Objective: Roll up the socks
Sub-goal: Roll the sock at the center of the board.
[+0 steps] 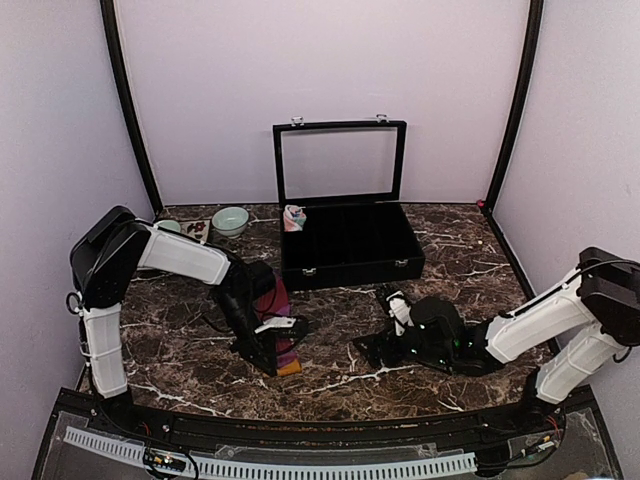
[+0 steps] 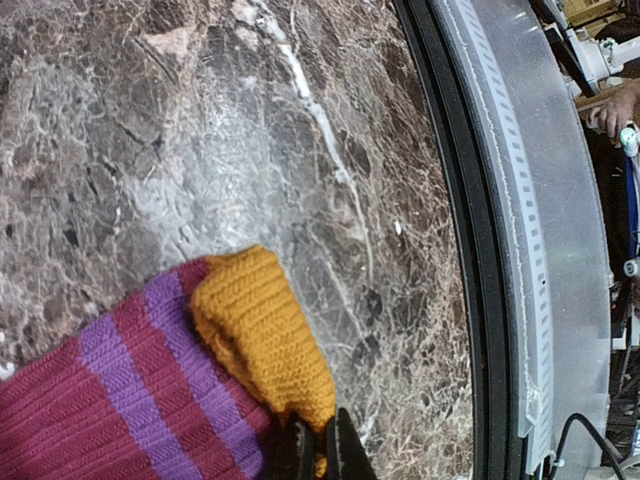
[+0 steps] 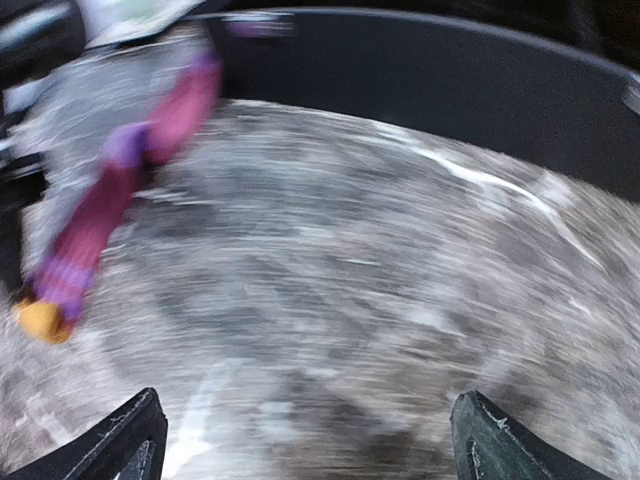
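Left pincer [image 2: 322,445]: closed tight on the orange cuff [image 2: 262,340] of the maroon sock [image 2: 110,400], near the front of the worktop [image 2: 200,150]. The cuff end is pinched, likely as the starting edge for a roll.
Right pincer [image 3: 310,440]: jaws fully apart, empty, low over bare marble, that sock well to its left.
Farther back: open black case [image 1: 350,272]; pink sock [image 1: 294,217] at its rear left corner, untouched; bowl [image 1: 230,220].
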Controlling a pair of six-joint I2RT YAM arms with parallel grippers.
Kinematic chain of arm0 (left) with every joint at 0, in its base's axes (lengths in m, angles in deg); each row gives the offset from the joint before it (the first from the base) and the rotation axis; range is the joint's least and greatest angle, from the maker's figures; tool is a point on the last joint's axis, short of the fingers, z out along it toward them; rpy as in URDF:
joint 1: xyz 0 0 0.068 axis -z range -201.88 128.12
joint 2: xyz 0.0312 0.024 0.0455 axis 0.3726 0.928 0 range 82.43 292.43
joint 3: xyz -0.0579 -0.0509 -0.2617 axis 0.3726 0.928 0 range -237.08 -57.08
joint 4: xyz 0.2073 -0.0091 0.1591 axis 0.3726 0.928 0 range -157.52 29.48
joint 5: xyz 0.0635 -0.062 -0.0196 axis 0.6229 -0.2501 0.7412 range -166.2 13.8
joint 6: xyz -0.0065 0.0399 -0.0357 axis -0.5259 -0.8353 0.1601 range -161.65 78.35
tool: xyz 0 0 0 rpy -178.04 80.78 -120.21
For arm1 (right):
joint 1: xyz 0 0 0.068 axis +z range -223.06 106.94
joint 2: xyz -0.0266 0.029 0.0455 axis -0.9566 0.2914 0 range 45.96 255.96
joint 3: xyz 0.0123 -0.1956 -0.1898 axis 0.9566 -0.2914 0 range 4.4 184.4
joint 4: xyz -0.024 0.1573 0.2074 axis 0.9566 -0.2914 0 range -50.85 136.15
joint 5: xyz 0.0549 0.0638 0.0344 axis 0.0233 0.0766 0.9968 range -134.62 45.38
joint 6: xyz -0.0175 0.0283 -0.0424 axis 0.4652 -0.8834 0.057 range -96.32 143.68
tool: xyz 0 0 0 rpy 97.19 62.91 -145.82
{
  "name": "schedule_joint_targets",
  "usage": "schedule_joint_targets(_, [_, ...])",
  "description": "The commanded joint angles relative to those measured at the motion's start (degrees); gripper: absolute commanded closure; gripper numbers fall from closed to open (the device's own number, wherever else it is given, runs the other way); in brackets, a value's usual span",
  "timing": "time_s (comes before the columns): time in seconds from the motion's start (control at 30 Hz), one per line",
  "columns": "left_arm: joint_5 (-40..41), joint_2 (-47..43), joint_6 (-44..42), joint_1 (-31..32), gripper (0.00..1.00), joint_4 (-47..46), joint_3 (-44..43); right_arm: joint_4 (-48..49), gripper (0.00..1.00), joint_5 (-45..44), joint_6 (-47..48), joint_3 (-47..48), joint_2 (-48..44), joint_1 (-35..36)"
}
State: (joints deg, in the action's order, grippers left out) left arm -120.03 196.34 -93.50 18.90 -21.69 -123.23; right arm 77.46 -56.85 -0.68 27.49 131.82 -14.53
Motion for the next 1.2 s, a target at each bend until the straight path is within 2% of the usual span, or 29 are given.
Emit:
schedule_joint_targets(0.0, [8.55, 5.38, -0.52, -0.71, 1.0, 5.86, 2.4, 8.28, 0.05, 3.98, 20.81, 3.28, 1.19, 7.99])
schedule_joint_targets(0.07, [7.76, 5.9, -0.85, -1.3, 1.0, 6.26, 2.14, 3.46, 0.14, 5.61, 25.81, 7.07, 3.51, 9.68])
schedule_joint_targets(0.17, [7.5, 7.15, -1.14, -1.97, 1.0, 7.09, 1.26, 1.62, 0.25, 10.07, 31.49, 9.89, 6.82, 11.67])
schedule_joint_targets(0.4, [5.99, 9.9, -1.67, -3.45, 1.0, 8.89, -0.14, -4.07, 0.35, 15.74, 39.35, 22.05, 16.28, 14.49])
schedule_joint_targets(0.6, [5.68, 10.39, -2.02, -4.19, 1.0, 9.21, -0.34, -6.85, 0.53, 20.77, 43.63, 30.41, 23.6, 15.24])
schedule_joint_targets(0.87, [6.38, 11.04, -1.3, -4.39, 1.0, 8.81, -1.31, -8.01, 0.58, 25.19, 46.01, 35.64, 29.75, 15.67])
schedule_joint_targets(1.17, [6.24, 11.34, -0.83, -4.39, 1.0, 8.93, -2.05, -5.34, 0.62, 24.67, 45.23, 37.66, 34.63, 15.59])
